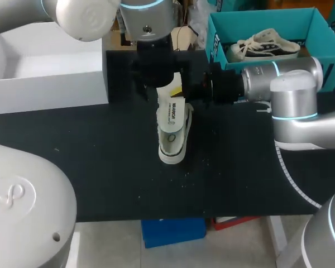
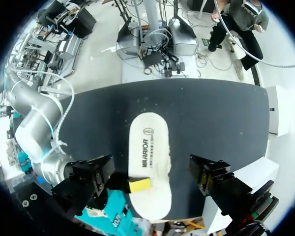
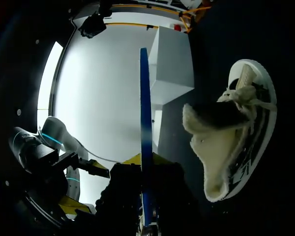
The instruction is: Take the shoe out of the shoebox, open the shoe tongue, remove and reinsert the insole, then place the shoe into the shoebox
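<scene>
A white low-top shoe point(image 1: 176, 148) stands on the black table point(image 1: 89, 162), heel toward me, its tongue pulled up and open point(image 3: 211, 118). Just above it hangs the white insole point(image 1: 170, 114), printed side up. My right gripper point(image 3: 145, 162) is shut on the insole's toe end; the insole shows edge-on and blue point(image 3: 144, 108) between its yellow tips. My left gripper point(image 2: 150, 179) hangs straight over the insole point(image 2: 148, 147), jaws wide open on either side and touching nothing. One yellow tip of the right gripper point(image 2: 139, 185) lies on the insole.
The teal shoebox point(image 1: 318, 25) stands at the back right with a second shoe point(image 1: 265, 44) in it. A white box point(image 1: 50, 72) sits at the back left. My right forearm point(image 1: 279, 78) crosses in front of the shoebox.
</scene>
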You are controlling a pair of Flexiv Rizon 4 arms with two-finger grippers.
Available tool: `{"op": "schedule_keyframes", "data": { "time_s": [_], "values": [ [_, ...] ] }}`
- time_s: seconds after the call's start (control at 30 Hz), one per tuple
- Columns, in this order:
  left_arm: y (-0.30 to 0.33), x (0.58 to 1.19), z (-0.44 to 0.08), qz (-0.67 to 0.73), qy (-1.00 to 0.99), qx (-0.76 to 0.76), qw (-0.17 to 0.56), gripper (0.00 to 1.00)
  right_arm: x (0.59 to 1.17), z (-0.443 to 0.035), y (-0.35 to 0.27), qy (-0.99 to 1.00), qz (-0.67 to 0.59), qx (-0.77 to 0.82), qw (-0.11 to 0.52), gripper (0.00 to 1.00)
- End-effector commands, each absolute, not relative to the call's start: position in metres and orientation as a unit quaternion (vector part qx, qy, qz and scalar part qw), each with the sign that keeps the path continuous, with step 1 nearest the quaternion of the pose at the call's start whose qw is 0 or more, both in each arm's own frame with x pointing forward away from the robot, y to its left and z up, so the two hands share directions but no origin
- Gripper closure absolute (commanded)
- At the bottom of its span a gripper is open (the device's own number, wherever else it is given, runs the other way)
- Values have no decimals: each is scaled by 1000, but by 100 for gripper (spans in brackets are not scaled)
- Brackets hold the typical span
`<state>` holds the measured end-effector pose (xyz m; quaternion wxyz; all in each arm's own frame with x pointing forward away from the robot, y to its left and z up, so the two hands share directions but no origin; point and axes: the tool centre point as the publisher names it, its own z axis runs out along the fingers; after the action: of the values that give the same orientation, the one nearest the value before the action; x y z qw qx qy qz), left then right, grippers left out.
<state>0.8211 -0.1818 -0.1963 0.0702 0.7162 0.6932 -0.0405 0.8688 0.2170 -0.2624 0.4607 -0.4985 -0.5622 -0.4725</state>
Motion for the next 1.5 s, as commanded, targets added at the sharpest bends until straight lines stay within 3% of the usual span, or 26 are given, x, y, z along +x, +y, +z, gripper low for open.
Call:
{"op": "schedule_keyframes", "data": {
  "time_s": [0.03,1.03,1.5],
  "values": [
    [-192,837,-202,-40,690,720,58,0,869,-263,218,-562,-473,-499,460,100],
    [-187,960,-216,-13,685,726,54,0,869,-263,218,-562,-473,-499,460,100],
    [-187,976,-223,-4,689,723,47,0,869,-263,218,-562,-473,-499,460,100]
  ]
}}
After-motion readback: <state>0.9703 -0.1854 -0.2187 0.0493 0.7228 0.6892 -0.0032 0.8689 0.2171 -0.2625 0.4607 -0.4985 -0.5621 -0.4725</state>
